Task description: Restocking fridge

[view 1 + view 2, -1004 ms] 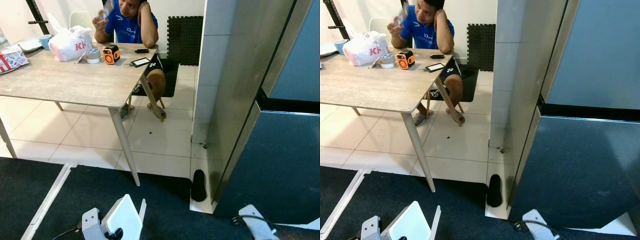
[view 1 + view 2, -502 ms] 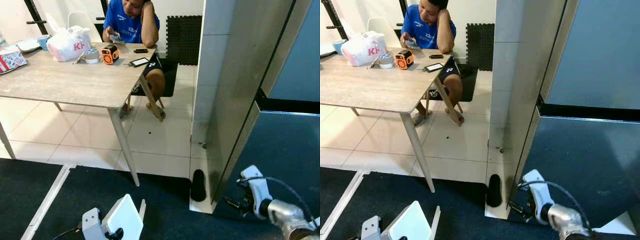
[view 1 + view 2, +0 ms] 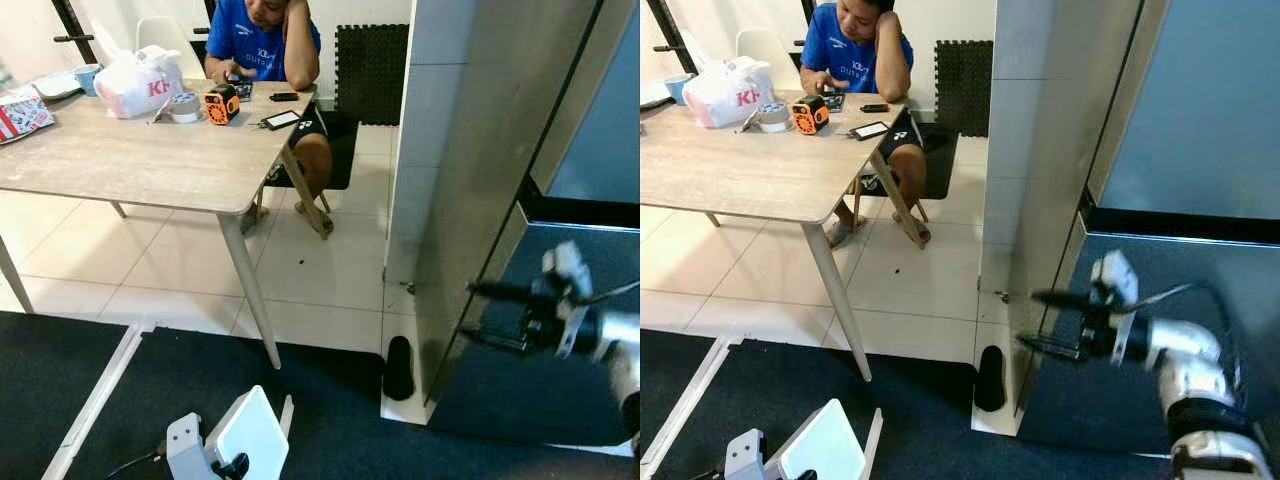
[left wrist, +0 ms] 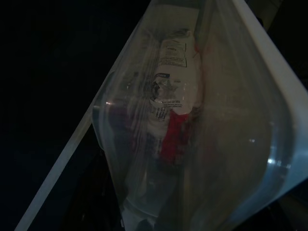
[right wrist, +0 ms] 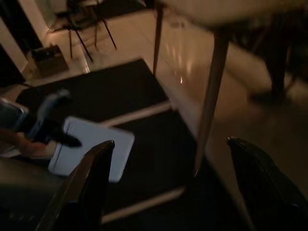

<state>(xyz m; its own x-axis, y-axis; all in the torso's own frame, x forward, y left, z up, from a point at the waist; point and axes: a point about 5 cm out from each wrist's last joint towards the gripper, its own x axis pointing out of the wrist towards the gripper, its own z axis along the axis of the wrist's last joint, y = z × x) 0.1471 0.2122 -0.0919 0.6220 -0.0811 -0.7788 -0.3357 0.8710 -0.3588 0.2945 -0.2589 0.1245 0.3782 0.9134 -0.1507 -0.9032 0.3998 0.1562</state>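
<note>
White plastic, a lidded container [image 3: 245, 437] with packets inside, is held low by the left end effector [image 3: 232, 467] (clenched on it). The right end effector [image 3: 1045, 322], fingers spread apart, is raised beside the dark blue fridge [image 3: 1160, 350] door edge. Farther off, a person [image 3: 268, 40] is seated at the wooden worktop [image 3: 140, 160].

Red letters "KF" on the white plastic bag [image 3: 137, 84] on the table [image 3: 150, 165]; other print is illegible.
</note>
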